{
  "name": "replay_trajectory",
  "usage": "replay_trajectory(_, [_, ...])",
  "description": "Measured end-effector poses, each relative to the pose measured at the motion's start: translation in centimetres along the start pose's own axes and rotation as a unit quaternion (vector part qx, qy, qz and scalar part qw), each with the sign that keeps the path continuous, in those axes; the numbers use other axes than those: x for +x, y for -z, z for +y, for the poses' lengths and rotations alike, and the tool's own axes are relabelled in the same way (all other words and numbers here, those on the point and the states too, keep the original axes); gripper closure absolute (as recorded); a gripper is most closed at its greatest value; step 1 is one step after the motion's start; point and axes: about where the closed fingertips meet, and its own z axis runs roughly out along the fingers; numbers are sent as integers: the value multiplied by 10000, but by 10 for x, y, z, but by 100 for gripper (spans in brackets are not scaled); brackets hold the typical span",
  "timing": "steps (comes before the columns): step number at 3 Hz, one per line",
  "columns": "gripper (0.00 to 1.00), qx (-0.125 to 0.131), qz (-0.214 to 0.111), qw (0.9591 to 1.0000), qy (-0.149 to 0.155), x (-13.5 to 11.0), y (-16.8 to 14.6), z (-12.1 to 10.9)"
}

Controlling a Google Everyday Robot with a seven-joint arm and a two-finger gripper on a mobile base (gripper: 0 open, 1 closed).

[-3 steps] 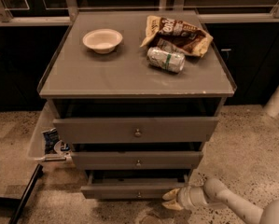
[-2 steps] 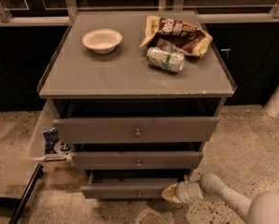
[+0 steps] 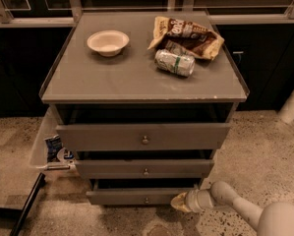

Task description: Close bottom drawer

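Camera view: the hand [image 3: 182,202] is low near the floor, at the right end of the bottom drawer [image 3: 132,196]. I cannot tell whether it is open or closed. This drawer, the lowest one in the table [image 3: 136,80], is pulled out only a little. Compared with one second ago, the hand is at about the same height and the drawer seems further in.

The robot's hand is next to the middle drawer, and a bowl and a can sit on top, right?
Not quite. The camera view shows the hand next to the bottom drawer, at its right end in the picture, not the middle one. The bowl and the can do sit on top.
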Motion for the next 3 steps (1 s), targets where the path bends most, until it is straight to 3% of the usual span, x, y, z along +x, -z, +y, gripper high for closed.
replay_trajectory(3, [12,-1,0,10000,0,0,0,0])
